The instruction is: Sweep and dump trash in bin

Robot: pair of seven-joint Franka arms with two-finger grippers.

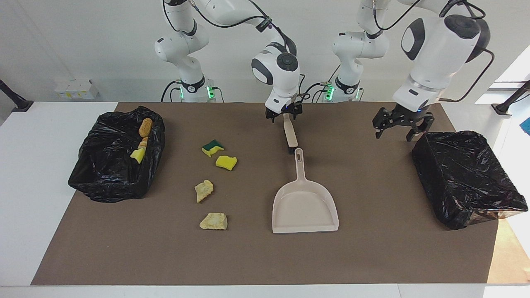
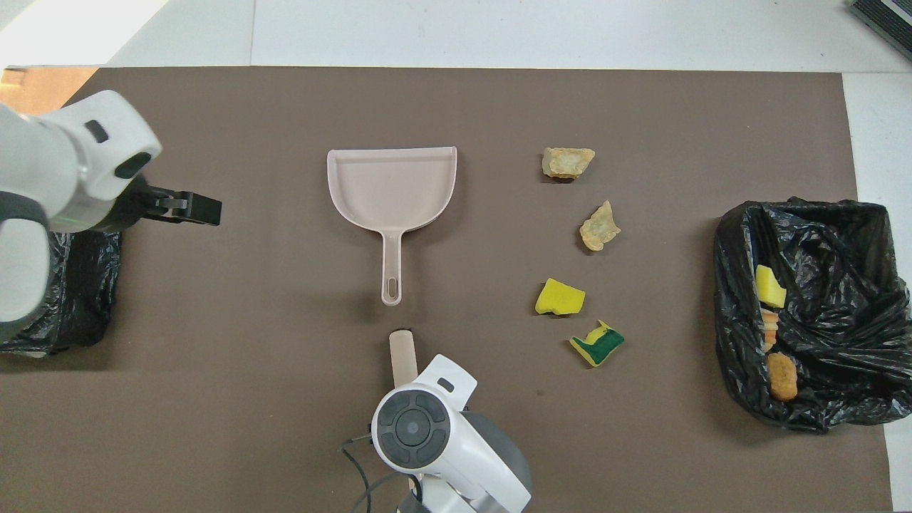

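Note:
Several trash scraps lie on the brown mat toward the right arm's end: a green-and-yellow sponge piece, a yellow sponge piece and two pale foam chunks. The black-bagged bin at that end holds an orange-brown lump and a yellow piece. My right gripper is open, low over the handle end of the beige brush. The beige dustpan lies flat mid-table. My left gripper hangs open beside the second bin.
A second black-bagged bin stands at the left arm's end of the mat. White table surface surrounds the mat. The right arm's wrist hides its fingers in the overhead view.

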